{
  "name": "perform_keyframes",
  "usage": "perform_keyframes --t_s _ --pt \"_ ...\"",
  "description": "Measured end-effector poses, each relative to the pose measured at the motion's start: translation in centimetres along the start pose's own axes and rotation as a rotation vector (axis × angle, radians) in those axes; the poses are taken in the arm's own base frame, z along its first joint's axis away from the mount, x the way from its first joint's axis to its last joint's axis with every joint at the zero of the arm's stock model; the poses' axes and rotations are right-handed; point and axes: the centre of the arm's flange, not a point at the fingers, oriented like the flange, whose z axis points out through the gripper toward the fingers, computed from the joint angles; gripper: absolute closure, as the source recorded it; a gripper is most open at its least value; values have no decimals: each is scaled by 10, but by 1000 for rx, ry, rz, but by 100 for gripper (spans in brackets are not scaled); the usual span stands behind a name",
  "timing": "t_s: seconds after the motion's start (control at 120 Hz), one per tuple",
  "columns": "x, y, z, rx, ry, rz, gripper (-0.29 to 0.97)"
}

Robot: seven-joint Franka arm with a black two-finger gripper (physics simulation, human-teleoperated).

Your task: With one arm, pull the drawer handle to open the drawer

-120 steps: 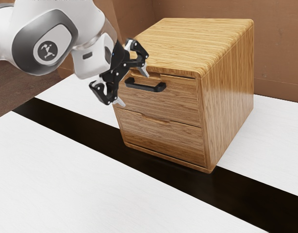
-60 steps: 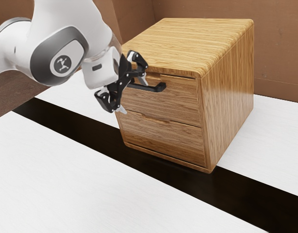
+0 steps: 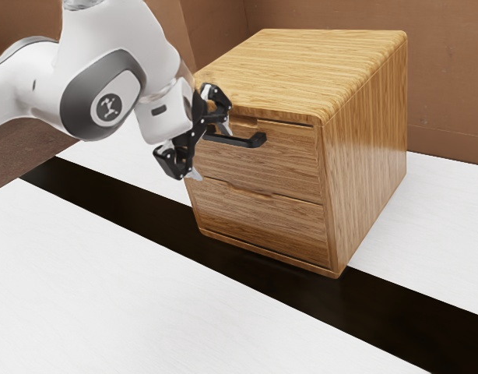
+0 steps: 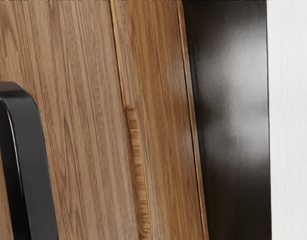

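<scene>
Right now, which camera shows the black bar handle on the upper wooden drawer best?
The exterior view: the black bar handle shows nearly end to end on the upper wooden drawer front, with the open pincer covering one end. The wrist view catches a bent corner of the handle, close up.

White table with black band; wooden cabinet stands on it, base straddling band.

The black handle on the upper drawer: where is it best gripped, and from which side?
I would grip the handle on its straight bar, coming from the drawer front, with the fingers above and below: the bar lies level and stands off the wood.
</scene>
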Motion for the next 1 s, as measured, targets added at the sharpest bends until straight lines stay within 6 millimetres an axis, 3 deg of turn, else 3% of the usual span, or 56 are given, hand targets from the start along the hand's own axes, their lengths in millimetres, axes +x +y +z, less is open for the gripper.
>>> perform_keyframes --t_s 0.142,0.3,0.433,0.558,0.758,0.85,1.0 --pt "13 0 2 5 8 13 0" --pt "3 13 2 -1 26 2 -1" --pt "-7 33 0 -9 38 5 3" --pt "-23 61 -16 5 80 4 6" --pt "-36 86 -25 20 94 12 3" --pt "-45 102 -32 32 107 8 9" --pt "-41 107 -39 49 111 17 4"
